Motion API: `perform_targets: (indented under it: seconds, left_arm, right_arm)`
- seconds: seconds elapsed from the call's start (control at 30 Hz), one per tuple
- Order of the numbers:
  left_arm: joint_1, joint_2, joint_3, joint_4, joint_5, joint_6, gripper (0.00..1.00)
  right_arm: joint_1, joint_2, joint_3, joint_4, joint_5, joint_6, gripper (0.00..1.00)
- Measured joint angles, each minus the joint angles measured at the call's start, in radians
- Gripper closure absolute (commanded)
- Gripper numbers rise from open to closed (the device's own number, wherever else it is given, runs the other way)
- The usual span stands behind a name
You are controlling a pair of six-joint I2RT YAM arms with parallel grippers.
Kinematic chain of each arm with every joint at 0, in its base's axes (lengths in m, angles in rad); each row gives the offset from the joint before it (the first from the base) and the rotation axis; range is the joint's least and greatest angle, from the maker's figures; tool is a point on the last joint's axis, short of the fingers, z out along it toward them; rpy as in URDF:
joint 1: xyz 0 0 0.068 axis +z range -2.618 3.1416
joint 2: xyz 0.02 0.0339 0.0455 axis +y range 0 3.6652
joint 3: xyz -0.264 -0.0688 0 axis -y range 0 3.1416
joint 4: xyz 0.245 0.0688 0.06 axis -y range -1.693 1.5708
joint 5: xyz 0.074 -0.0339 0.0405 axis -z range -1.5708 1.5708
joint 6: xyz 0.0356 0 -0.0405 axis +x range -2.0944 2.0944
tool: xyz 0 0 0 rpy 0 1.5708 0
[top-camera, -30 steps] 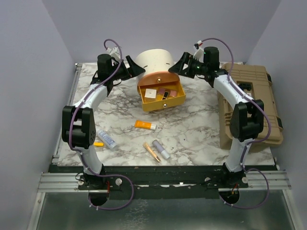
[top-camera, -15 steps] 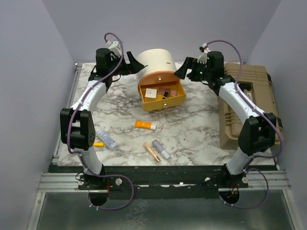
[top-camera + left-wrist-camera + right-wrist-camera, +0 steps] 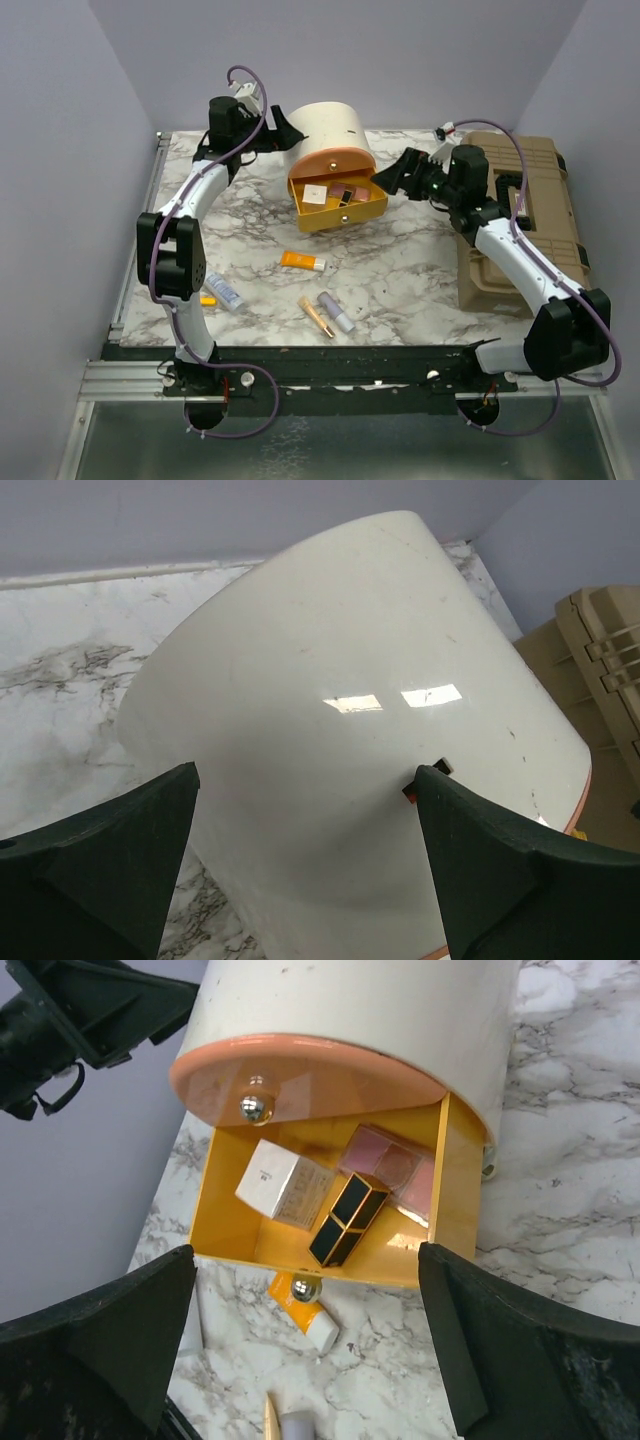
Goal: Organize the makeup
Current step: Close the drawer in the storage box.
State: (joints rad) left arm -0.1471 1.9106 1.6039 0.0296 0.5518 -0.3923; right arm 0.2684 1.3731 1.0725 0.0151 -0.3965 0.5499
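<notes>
Room: lilac-grey walls (image 3: pixel 330 50).
Surface: marbled table (image 3: pixel 410 260), orange tube (image 3: pixel 301 262) lying loose.
Left gripper (image 3: pixel 305 772): spread wide, facing cream case (image 3: pixel 340 680).
Right gripper (image 3: pixel 307 1252): spread wide.

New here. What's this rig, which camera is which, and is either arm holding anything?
Two robot arms, bolted at the near edge of a table. One picture looks down from above; the other two come from a camera on each wrist. The left tool points at a round cream case. The right tool faces its yellow drawer, which holds a white box, pink palette and black box. Both are open, holding nothing. Loose on the table: orange tube, lilac tube, gold tube, whitish tube, yellow pen.
</notes>
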Motion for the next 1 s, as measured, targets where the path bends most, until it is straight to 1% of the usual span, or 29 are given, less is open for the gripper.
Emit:
perform_targets:
  seconds: [0.13,0.33,0.47,0.63,0.73,0.8,0.87,0.93,1.0]
  left_arm:
    - [-0.009,-0.003,-0.01,0.014,-0.008,0.027,0.1]
    - [-0.011,-0.003,-0.013,0.023,-0.021,0.039,0.11]
    - [-0.013,-0.011,-0.034,0.047,-0.02,0.05,0.12]
    - [-0.015,-0.019,-0.048,0.071,-0.011,0.082,0.12]
    - [-0.015,-0.019,-0.048,0.074,-0.003,0.094,0.12]
    - [-0.015,-0.019,-0.048,0.075,0.0,0.098,0.12]
    - [-0.015,-0.019,-0.048,0.076,0.002,0.1,0.12]
    - [-0.015,-0.019,-0.048,0.075,0.004,0.104,0.12]
    - [-0.015,-0.019,-0.048,0.073,0.005,0.109,0.12]
  right_arm:
    - [0.0,-0.019,-0.034,-0.009,-0.052,-0.001,0.01]
    - [0.0,0.003,-0.054,-0.024,-0.209,-0.026,0.0]
    - [0.008,0.009,-0.067,-0.058,-0.278,-0.058,0.02]
    - [0.026,0.046,-0.069,-0.096,-0.311,-0.079,0.16]
    - [0.041,0.072,-0.075,-0.098,-0.31,-0.071,0.19]
    - [0.062,0.098,-0.076,-0.097,-0.299,-0.057,0.26]
    - [0.089,0.119,-0.089,-0.075,-0.279,-0.026,0.28]
    - [0.113,0.128,-0.125,-0.026,-0.25,0.025,0.35]
    - [0.141,0.13,-0.173,0.043,-0.198,0.087,0.35]
